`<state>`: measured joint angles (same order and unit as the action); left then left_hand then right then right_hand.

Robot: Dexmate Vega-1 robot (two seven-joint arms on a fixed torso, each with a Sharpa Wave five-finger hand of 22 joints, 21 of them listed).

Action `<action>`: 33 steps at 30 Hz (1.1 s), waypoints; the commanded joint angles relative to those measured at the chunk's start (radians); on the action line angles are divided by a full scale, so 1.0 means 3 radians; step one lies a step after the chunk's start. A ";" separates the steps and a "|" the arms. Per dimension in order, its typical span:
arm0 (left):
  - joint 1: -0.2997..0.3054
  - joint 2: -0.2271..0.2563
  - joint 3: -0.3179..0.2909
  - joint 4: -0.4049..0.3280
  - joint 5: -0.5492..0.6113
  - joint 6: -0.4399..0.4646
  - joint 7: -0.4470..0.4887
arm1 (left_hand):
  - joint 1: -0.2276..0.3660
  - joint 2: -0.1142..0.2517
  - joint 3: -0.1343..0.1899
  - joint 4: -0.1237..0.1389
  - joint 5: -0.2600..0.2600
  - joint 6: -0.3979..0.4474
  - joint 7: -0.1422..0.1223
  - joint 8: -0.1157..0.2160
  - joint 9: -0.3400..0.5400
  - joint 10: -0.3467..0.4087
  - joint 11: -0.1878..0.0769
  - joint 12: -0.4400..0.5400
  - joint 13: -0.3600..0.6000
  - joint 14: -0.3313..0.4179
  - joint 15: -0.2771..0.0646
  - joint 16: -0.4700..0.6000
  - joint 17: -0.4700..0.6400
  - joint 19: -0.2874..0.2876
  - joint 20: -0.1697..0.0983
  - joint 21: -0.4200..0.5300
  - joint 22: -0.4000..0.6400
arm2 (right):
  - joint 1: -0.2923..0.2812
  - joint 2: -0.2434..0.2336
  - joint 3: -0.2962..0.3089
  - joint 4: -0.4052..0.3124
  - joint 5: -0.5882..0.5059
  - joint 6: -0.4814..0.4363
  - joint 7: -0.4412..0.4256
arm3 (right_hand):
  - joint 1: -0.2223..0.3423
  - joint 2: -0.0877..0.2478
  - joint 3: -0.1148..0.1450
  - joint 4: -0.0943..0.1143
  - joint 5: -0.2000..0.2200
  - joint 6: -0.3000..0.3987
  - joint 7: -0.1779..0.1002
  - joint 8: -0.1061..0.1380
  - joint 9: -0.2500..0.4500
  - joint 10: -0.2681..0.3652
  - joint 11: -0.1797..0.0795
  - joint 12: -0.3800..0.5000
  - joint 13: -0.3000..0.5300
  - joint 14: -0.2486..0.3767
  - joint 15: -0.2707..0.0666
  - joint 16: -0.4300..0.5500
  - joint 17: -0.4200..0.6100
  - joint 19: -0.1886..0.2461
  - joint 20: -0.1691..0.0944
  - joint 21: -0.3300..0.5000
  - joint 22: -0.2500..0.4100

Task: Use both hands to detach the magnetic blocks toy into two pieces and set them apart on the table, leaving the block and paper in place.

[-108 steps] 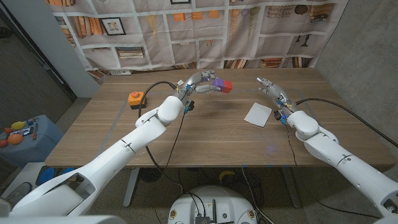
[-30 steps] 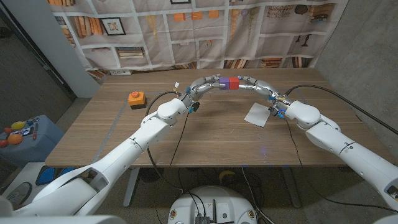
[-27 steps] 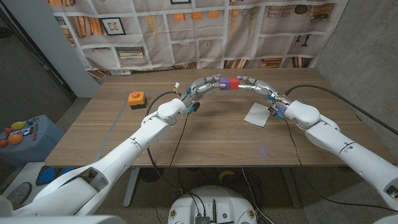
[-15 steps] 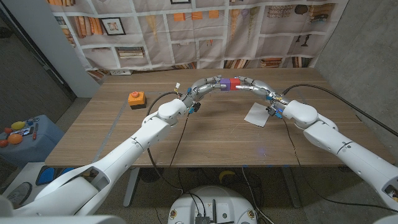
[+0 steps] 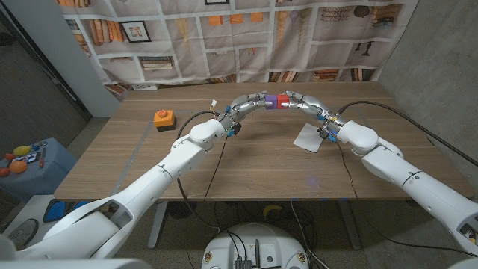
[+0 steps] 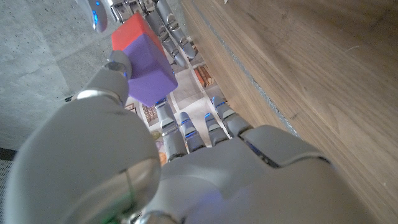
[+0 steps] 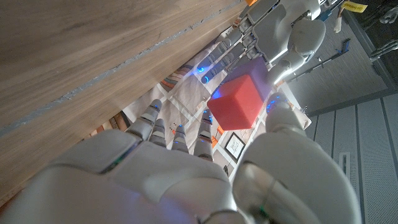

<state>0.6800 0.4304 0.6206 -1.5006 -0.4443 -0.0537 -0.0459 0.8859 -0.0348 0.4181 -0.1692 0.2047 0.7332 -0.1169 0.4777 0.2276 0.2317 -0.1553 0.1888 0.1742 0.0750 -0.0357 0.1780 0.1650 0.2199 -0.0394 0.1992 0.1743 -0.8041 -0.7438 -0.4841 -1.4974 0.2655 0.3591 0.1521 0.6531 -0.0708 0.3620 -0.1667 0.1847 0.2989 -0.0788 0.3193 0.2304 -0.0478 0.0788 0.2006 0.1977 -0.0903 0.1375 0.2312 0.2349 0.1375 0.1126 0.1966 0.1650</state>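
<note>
The magnetic blocks toy is a purple block (image 5: 261, 98) joined to a red block (image 5: 281, 101), held in the air over the far middle of the table. My left hand (image 5: 245, 103) grips the purple block (image 6: 148, 62) between thumb and fingers. From the other side, my right hand (image 5: 302, 101) is open around the red block (image 7: 239, 99), thumb on one face and fingers behind it. The two blocks still touch along one face; the red block (image 6: 130, 31) sits beyond the purple one in the left wrist view. The left hand (image 7: 286, 25) faces the right hand (image 7: 186, 177) across the toy.
A white sheet of paper (image 5: 309, 137) lies on the table (image 5: 246, 164) under my right forearm. An orange block (image 5: 163, 117) sits at the far left of the table. A printed bookshelf curtain hangs behind the table's far edge.
My right hand, earlier apart and empty, has come in around the red block. Over the last second both hands and the toy barely moved.
</note>
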 commanded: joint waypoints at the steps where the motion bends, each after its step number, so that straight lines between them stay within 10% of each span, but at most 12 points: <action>1: -0.0038 -0.0027 0.0012 0.0069 -0.0035 -0.0016 -0.0061 | 0.0048 0.0143 0.0001 -0.0003 0.0009 0.0804 0.0044 0.0292 0.0098 0.0019 0.0008 0.0019 0.0011 0.0008 -0.0199 0.0001 0.0018 -0.0010 -0.0171 -0.0002 0.0017 | -0.0015 0.0042 0.0010 -0.0014 -0.0098 0.0006 -0.0142 | 0.0028 0.0010 0.0032 -0.0011 -0.0008 0.0083 -0.0012 0.0053 0.0028 0.0019 0.0012 0.0023 0.0010 0.0017 0.0014 0.0027 0.0021 0.0032 -0.0001 0.0007 0.0018; 33: -0.0144 -0.0113 0.0040 0.0296 -0.0115 -0.0056 -0.0236 | 0.0059 0.0156 -0.0019 -0.0006 0.0010 0.0826 0.0051 0.0317 0.0122 0.0029 0.0003 0.0022 0.0011 0.0009 -0.0197 0.0001 0.0018 -0.0016 -0.0169 0.0001 0.0018 | -0.0044 0.0141 0.0039 -0.0018 -0.0241 -0.0051 -0.0476 | 0.0276 0.0033 0.0079 -0.0018 0.0003 0.0622 0.0038 0.0415 0.0144 0.0235 -0.0013 0.0059 0.0013 0.0205 -0.0048 0.0101 0.0056 0.0238 -0.0056 0.0028 0.0017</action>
<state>0.6431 0.4035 0.6294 -1.4274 -0.4694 -0.0690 -0.0997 0.8859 -0.0349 0.4153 -0.1720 0.2047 0.7331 -0.1169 0.4776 0.2276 0.2356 -0.1515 0.1888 0.1742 0.0750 -0.0357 0.1780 0.1650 0.2200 -0.0394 0.1992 0.1743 -0.8112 -0.7107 -0.4764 -1.5054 0.1978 0.3448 0.0372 0.7320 -0.0629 0.3799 -0.1737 0.1848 0.4738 -0.0713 0.4356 0.2674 0.0147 0.0698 0.2158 0.1976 -0.0334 0.1196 0.2553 0.2489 0.1983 0.0946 0.1966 0.1649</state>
